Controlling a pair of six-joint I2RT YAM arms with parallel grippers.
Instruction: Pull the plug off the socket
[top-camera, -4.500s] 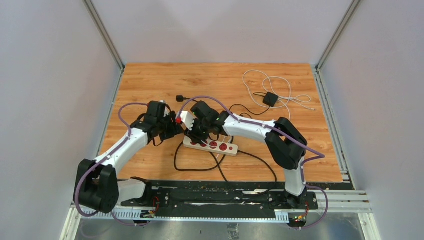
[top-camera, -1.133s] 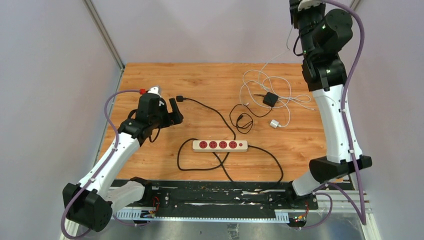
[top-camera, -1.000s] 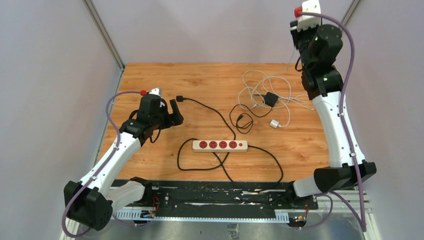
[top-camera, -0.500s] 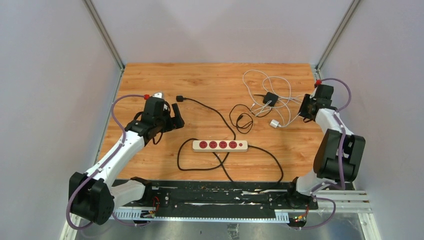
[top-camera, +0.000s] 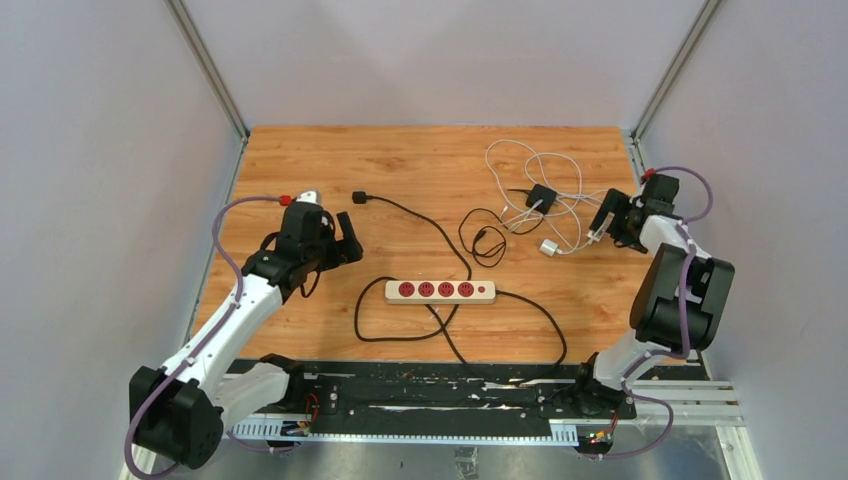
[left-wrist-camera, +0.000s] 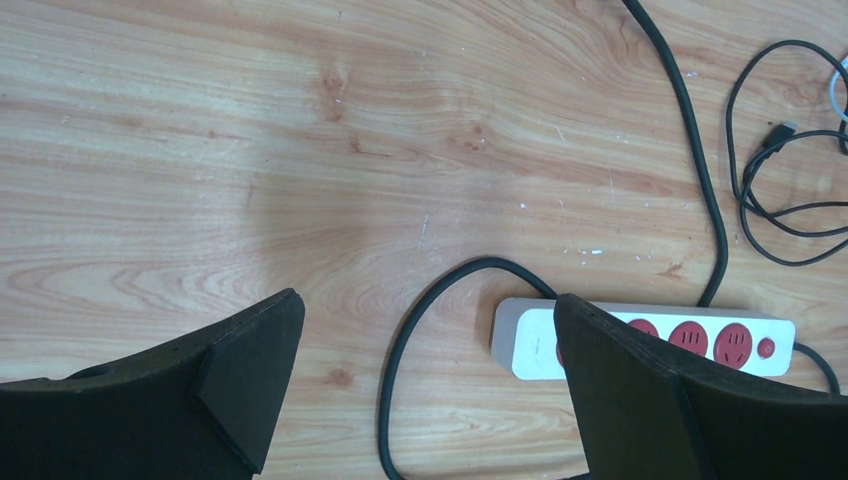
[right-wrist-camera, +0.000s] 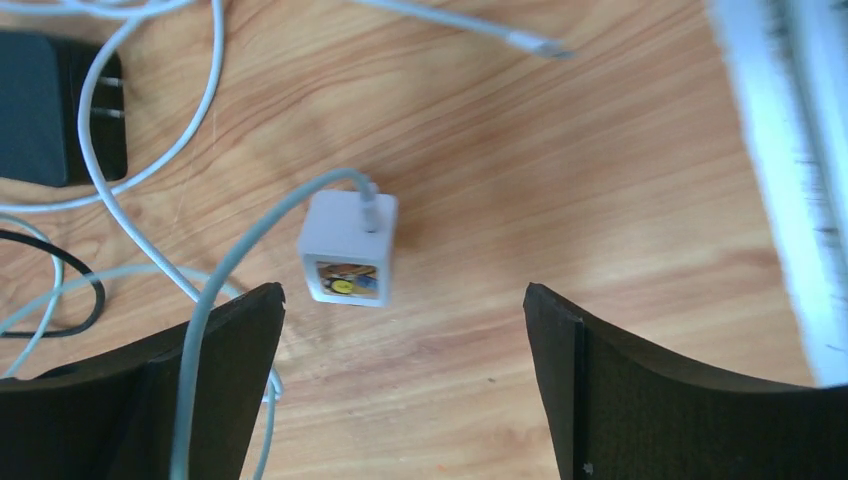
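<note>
The socket (top-camera: 440, 291) is a cream-white strip with red outlets, lying flat in the middle of the wooden table, and nothing is plugged into it. In the left wrist view its end (left-wrist-camera: 650, 338) shows past my right finger. The plug (top-camera: 548, 247), a small white cube on a white cable, lies loose on the wood right of the strip. In the right wrist view the plug (right-wrist-camera: 348, 250) lies just ahead of my open right gripper (right-wrist-camera: 400, 300), untouched. My right gripper (top-camera: 603, 222) hovers low by the table's right edge. My left gripper (top-camera: 340, 240) is open and empty, left of the strip (left-wrist-camera: 428, 300).
The strip's thick black cord (top-camera: 400, 300) loops round it and ends in a black plug (top-camera: 360, 197). A black adapter (top-camera: 541, 196) sits in tangled white cables (top-camera: 540, 165). A thin black cable coil (top-camera: 485, 240) lies between. A white frame rail (right-wrist-camera: 790, 150) borders the right edge.
My right arm has dropped from high above the back right corner to just over the table by the white cube, and its jaws have opened. The left arm barely shifted.
</note>
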